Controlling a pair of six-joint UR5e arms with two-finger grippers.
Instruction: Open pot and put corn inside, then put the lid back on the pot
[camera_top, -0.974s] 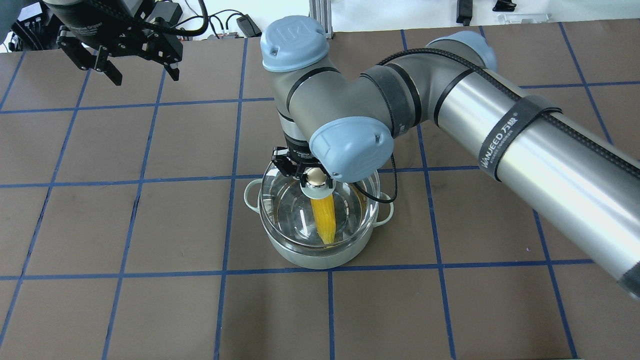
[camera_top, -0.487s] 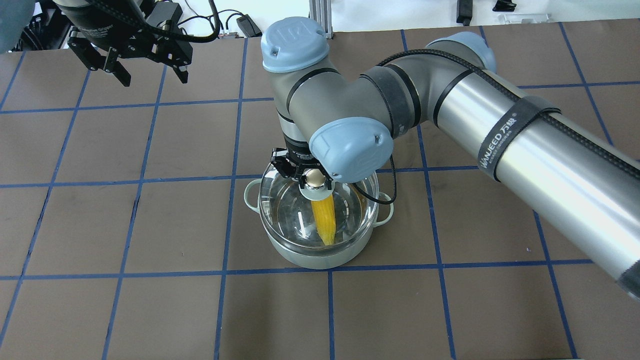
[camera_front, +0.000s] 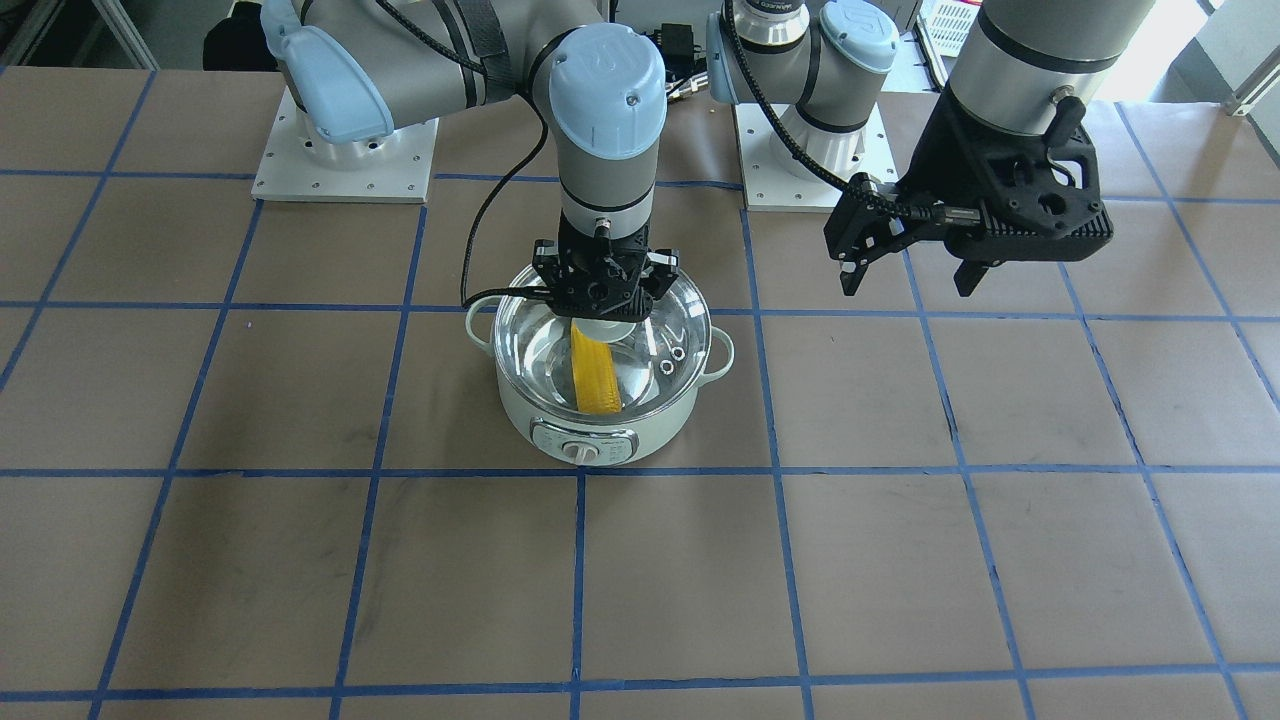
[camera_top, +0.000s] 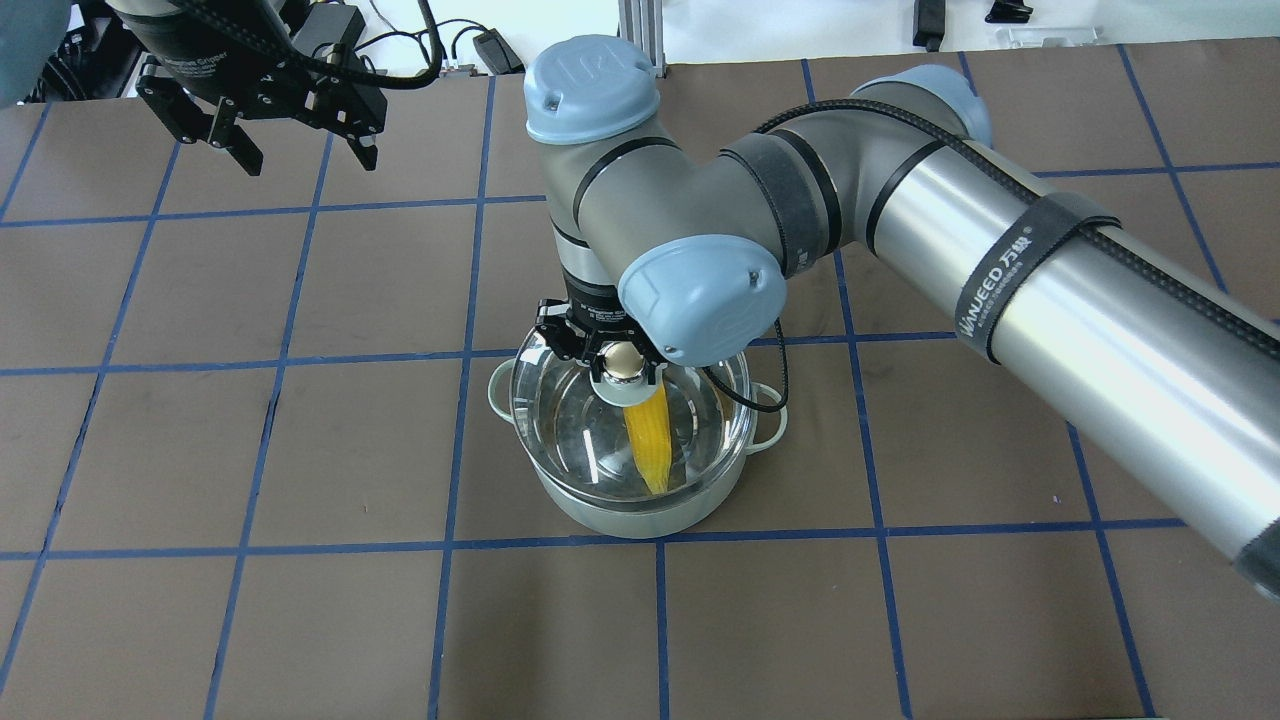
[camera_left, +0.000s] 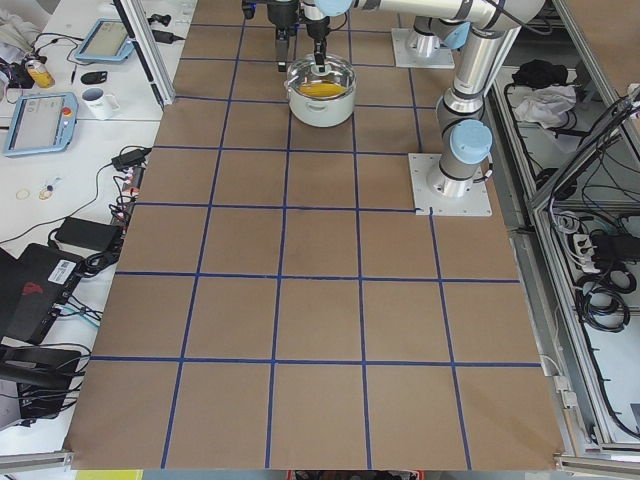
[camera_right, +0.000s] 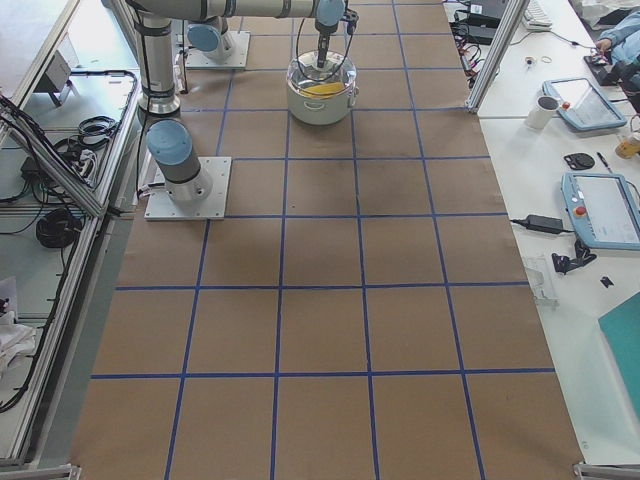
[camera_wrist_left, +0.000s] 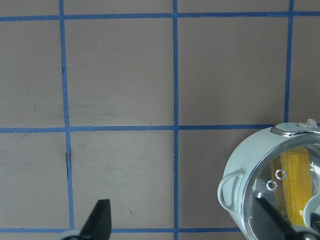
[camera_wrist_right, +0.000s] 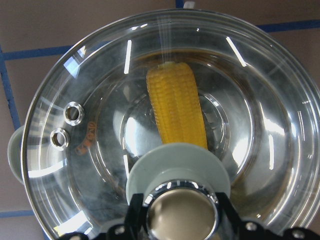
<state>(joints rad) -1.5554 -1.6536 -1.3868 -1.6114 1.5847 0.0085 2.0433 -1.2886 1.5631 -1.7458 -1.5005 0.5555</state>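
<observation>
The mint-green pot (camera_top: 640, 515) stands mid-table, its dial (camera_front: 578, 453) facing the front-facing camera. The yellow corn (camera_top: 650, 440) lies inside it, seen through the glass lid (camera_top: 570, 420). My right gripper (camera_top: 622, 362) is shut on the lid's gold knob (camera_wrist_right: 182, 210) and holds the lid over the pot's rim, set slightly off to one side. I cannot tell whether the lid rests on the rim. My left gripper (camera_top: 290, 160) is open and empty, raised over the table's far left. Its wrist view shows the pot (camera_wrist_left: 240, 165) and the corn (camera_wrist_left: 295, 180) at lower right.
My right arm's elbow (camera_top: 700, 300) and forearm (camera_top: 1050, 290) hang over the pot and the table's right half. Two arm base plates (camera_front: 345, 160) sit on the robot's side of the table. The brown table cover (camera_top: 300, 450) has a blue tape grid.
The left gripper moved a little to the right in the overhead view, then held still. The lid and its knob shifted slightly left over the pot, still held by the right gripper.
</observation>
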